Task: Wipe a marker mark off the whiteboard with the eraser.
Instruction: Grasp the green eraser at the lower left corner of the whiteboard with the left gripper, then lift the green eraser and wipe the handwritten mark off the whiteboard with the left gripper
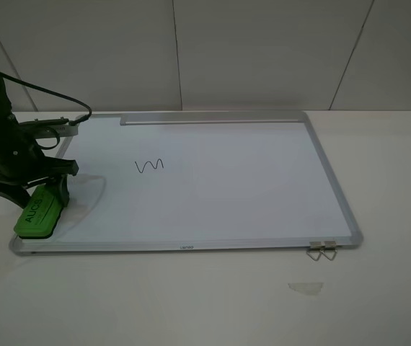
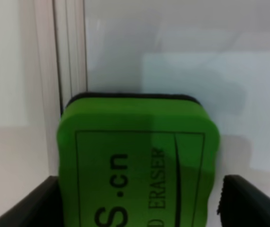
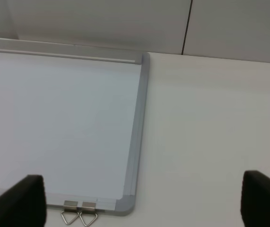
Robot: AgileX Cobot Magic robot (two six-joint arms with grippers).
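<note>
The green eraser (image 1: 38,213) lies at the near left corner of the whiteboard (image 1: 249,180), partly over its silver frame. My left gripper (image 1: 45,193) comes down on it from above. In the left wrist view the eraser (image 2: 139,156) fills the space between both black fingers, so the left gripper (image 2: 139,208) is shut on it. The marker mark (image 1: 149,166), a small black zigzag, sits on the board to the right of the eraser and further back. My right gripper (image 3: 144,198) is open and empty over the table beside the whiteboard's (image 3: 54,118) near right corner.
A silver tray strip (image 1: 213,119) runs along the board's far edge. Two metal hanging clips (image 1: 322,250) stick out at the near right corner, and show as clips (image 3: 80,213) in the right wrist view. A small clear scrap (image 1: 306,287) lies on the white table in front.
</note>
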